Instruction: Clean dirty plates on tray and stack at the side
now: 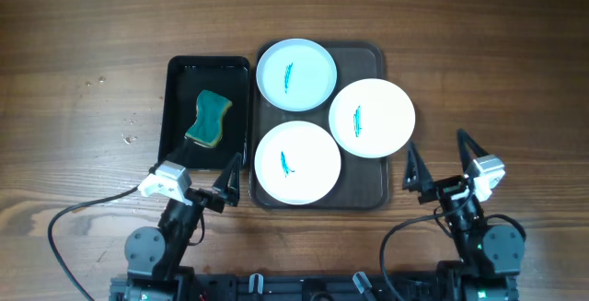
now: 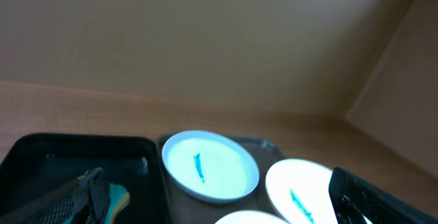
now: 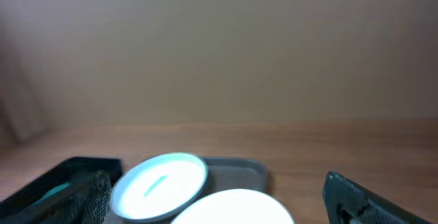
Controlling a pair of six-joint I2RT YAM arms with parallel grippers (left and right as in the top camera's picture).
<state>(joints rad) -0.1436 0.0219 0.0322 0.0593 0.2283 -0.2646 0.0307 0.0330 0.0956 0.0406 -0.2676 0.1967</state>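
Three white plates, each with a blue smear, lie on a brown tray (image 1: 363,54): one at the back left (image 1: 295,74), one at the right (image 1: 372,117) overhanging the tray's edge, one at the front (image 1: 296,161). A green sponge (image 1: 209,118) lies in a black tray (image 1: 179,69) to the left. My left gripper (image 1: 203,178) is open and empty at the black tray's near edge. My right gripper (image 1: 440,161) is open and empty, right of the brown tray. The left wrist view shows the back plate (image 2: 209,166) and the right plate (image 2: 301,190).
The wooden table (image 1: 83,80) stretches wide to the left of the black tray and to the right of the brown tray (image 1: 506,71). Black cables trail from both arm bases at the near edge.
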